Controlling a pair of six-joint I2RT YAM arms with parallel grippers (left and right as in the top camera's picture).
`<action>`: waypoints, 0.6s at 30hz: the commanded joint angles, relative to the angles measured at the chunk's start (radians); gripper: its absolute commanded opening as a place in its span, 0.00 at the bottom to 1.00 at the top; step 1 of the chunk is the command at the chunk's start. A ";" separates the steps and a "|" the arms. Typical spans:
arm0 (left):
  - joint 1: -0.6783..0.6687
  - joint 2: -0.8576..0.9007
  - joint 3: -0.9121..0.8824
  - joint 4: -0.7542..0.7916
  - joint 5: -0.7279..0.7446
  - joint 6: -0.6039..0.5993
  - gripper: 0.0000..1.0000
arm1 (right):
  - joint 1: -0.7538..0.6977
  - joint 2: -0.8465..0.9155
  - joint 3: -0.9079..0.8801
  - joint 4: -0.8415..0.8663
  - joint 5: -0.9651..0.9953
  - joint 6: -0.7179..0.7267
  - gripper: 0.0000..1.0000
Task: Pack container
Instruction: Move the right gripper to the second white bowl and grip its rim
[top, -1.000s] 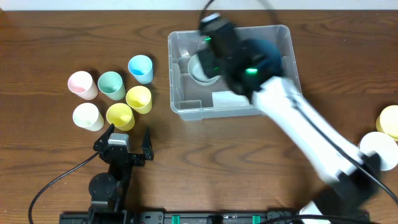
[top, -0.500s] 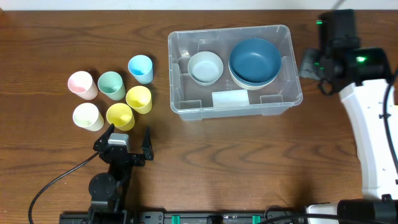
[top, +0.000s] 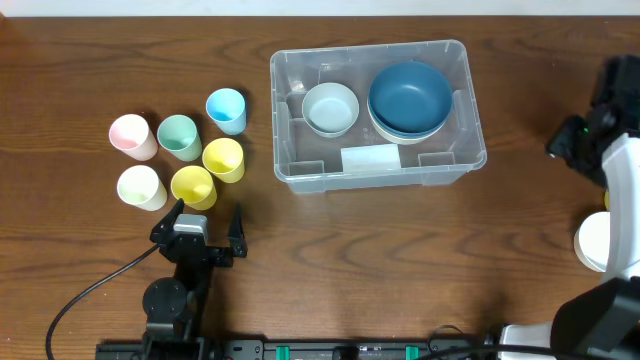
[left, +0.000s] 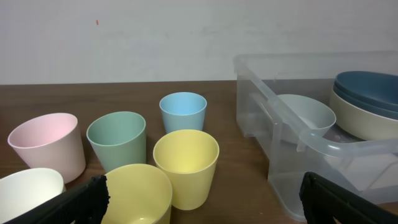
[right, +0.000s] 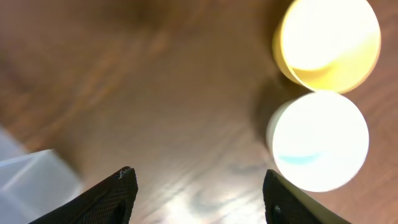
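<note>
Container (top: 283, 130) part-packed at 12 o'clock; a bowl comes next.

Overhead: it sits on the bench (top: 400, 270) holding a dark blue bowl (top: 410, 97) and a small pale bowl (top: 330, 107). Six cups (top: 180, 160) wait at 9 o'clock, but I judge the step in hand is fetching a bowl. My right arm (top: 620, 170) at 3 o'clock hides part of the white bowl (top: 592, 240) there. Left wrist: my left pincer (left: 202, 199) stands wide apart and empty, with the container at 2 o'clock, its far end cut off. Right wrist: my right pincer (right: 199, 193) is spread with nothing between. The white bowl and a yellow bowl (right: 328, 43) lie at 1 o'clock, blurred. Next I must centre over one and descend.
</note>
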 joint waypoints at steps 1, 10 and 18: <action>0.006 -0.006 -0.019 -0.032 0.012 0.013 0.98 | -0.071 0.010 -0.052 -0.004 -0.008 0.027 0.66; 0.006 -0.006 -0.019 -0.032 0.012 0.013 0.98 | -0.263 0.010 -0.159 -0.014 -0.137 0.015 0.65; 0.006 -0.006 -0.019 -0.032 0.012 0.013 0.98 | -0.295 0.010 -0.282 0.047 -0.139 0.005 0.64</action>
